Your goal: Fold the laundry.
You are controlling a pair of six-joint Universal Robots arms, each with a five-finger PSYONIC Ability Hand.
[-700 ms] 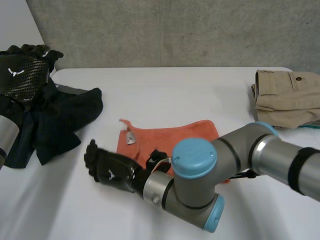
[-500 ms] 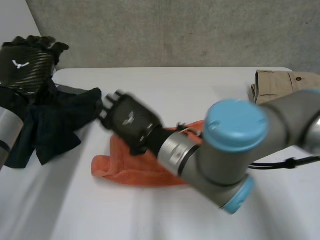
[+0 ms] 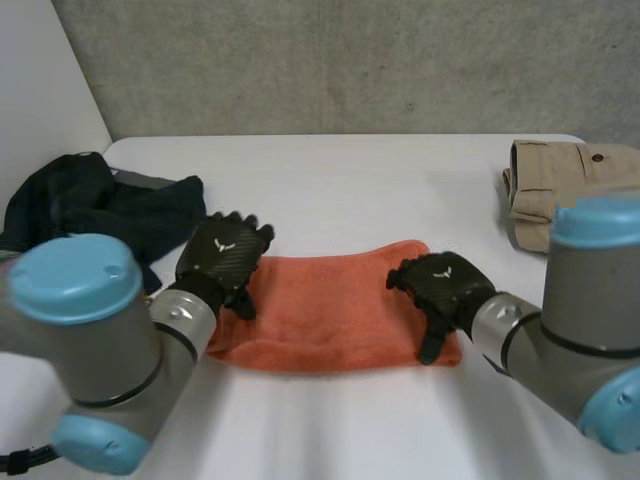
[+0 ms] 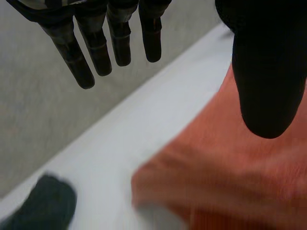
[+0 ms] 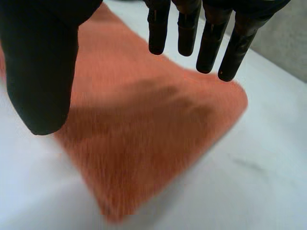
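The towel (image 3: 330, 310) now lies folded over, left robot hand (image 3: 225, 255) and right robot hand (image 3: 440, 285) open and empty at its ends, so this fold looks done.

Head view down from behind, wrist views close above the shared towel (image 3: 330, 310)

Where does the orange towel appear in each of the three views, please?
Head view: orange towel mid-table, between left hand and right hand.
Left wrist view: orange towel under the left hand's thumb.
Right wrist view: orange towel under the right hand's palm.
Shared landmark: the white table beneath it.
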